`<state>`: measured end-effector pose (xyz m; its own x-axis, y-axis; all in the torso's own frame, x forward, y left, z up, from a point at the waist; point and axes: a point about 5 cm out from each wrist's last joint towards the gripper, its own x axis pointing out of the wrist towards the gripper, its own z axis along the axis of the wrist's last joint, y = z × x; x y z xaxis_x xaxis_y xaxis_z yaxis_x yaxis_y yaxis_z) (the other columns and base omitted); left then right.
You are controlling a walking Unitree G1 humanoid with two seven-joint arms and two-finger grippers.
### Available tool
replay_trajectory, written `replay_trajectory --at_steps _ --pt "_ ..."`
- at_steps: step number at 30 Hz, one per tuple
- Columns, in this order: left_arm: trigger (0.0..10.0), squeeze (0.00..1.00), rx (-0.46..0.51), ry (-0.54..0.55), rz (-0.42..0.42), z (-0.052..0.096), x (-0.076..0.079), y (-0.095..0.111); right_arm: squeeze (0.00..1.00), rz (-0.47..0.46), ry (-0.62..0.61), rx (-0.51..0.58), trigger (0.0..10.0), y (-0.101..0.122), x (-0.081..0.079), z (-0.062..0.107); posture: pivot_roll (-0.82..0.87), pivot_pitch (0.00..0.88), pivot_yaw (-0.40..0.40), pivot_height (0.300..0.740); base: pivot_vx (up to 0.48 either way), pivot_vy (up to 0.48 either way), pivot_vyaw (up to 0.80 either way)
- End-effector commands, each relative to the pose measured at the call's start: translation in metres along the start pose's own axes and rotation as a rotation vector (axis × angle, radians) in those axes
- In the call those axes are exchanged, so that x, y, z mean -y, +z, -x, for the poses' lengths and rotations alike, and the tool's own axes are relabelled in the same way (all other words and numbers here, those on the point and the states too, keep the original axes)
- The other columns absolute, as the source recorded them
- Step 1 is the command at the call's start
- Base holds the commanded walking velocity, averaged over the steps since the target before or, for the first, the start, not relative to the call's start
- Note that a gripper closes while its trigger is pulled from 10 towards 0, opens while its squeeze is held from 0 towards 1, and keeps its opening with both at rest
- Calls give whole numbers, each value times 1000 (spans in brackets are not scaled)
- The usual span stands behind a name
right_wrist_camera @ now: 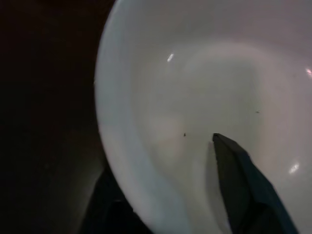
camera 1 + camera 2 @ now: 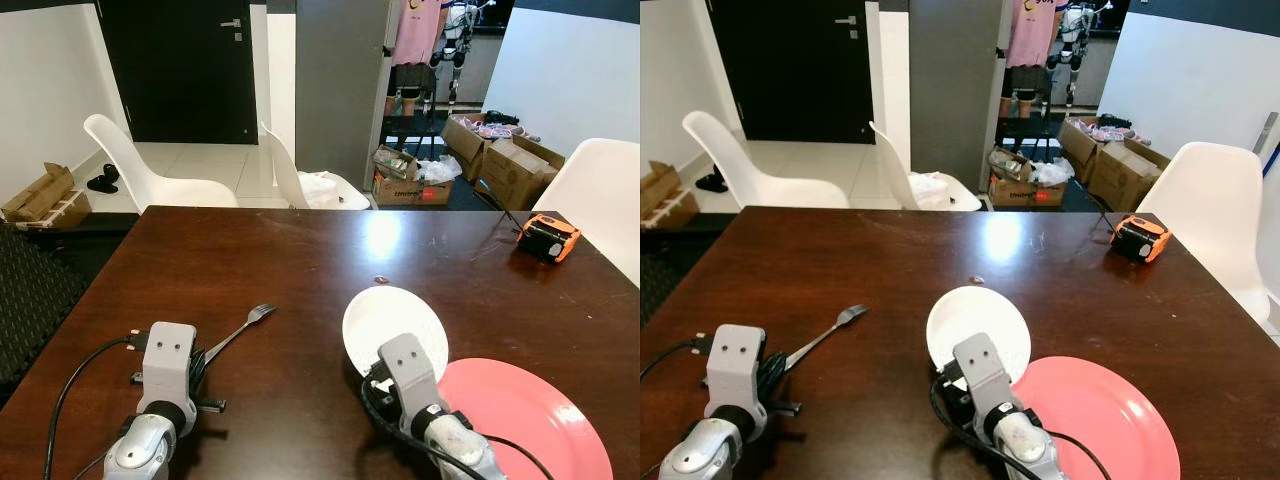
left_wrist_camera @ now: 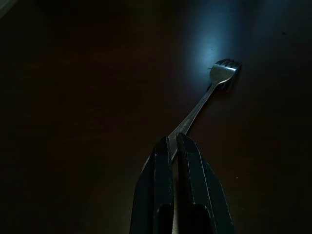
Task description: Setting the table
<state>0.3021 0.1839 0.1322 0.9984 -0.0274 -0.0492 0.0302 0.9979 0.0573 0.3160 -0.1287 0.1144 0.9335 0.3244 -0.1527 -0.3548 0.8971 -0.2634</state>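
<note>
- On the left, past the table, two white moulded plastic chairs point(image 2: 150, 170) with smooth curved shells stand on a pale glossy tiled floor point(image 2: 200, 160).
- The table point(image 2: 300, 250) is dark brown polished wood, and its top reflects the light.
- The left gripper point(image 3: 174, 146) is low over the near left part of the table. Its two long black fingers are pressed together on the handle of a fork point(image 2: 240, 328).
- The fork is thin shiny metal. Its handle end is between the fingers, and its tines point away from the robot, toward the middle of the table.
- The right gripper point(image 1: 161, 190) holds the near rim of a white plate point(image 2: 385, 320); one finger point(image 1: 241, 180) lies on the inside of the plate and the other goes under the rim.
- The white plate is round, smooth and glossy, and it looks tilted, with its near edge beside the pink plate point(image 2: 540, 420).
- The pink plate is round, flat and glossy, near the right front edge of the table.
- An orange and black box-shaped device point(image 2: 547, 237) lies far right on the table.
- Brown cardboard boxes point(image 2: 500, 160) stand on the floor behind.
</note>
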Motion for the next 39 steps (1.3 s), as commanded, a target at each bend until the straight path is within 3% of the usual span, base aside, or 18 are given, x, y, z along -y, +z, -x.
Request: replay_trajectory --at_steps 1,22,24,25,26,27,28,31,35,39 --pt "10000 0 -20 1 -11 1 -1 -6 0 -19 7 -13 0 -6 -3 1 30 92 77 740 0 0 0" --pt "10000 0 -22 -10 -4 -1 5 -6 0 22 -93 216 0 30 6 -1 27 99 78 740 0 0 0" --pt "10000 0 -15 -16 5 -1 7 -3 0 -43 -155 328 0 47 10 0 28 103 77 740 0 0 0" --pt "10000 0 -15 -16 5 -1 7 -3 0 -43 -155 328 0 47 10 0 28 103 77 740 0 0 0" --pt "10000 0 -3 -25 14 -1 10 0 0 -130 -203 418 0 61 13 2 28 105 78 740 0 0 0" --pt "10000 0 0 -28 15 0 10 1 0 -152 -211 436 0 64 13 3 29 105 78 740 0 0 0" --pt "10000 0 3 -32 16 0 11 3 0 -167 -205 450 10000 67 12 3 29 106 78 740 0 0 0" --pt "10000 0 8 -35 17 0 12 5 0 -174 -178 480 10000 74 6 3 28 108 79 740 0 0 0" --pt "10000 0 27 -47 26 0 15 12 0 -184 -53 581 10000 99 -20 6 28 108 78 740 0 0 0" --pt "10000 0 38 -49 19 1 17 14 0 -206 6 559 10000 92 -39 3 32 108 74 740 0 0 0"
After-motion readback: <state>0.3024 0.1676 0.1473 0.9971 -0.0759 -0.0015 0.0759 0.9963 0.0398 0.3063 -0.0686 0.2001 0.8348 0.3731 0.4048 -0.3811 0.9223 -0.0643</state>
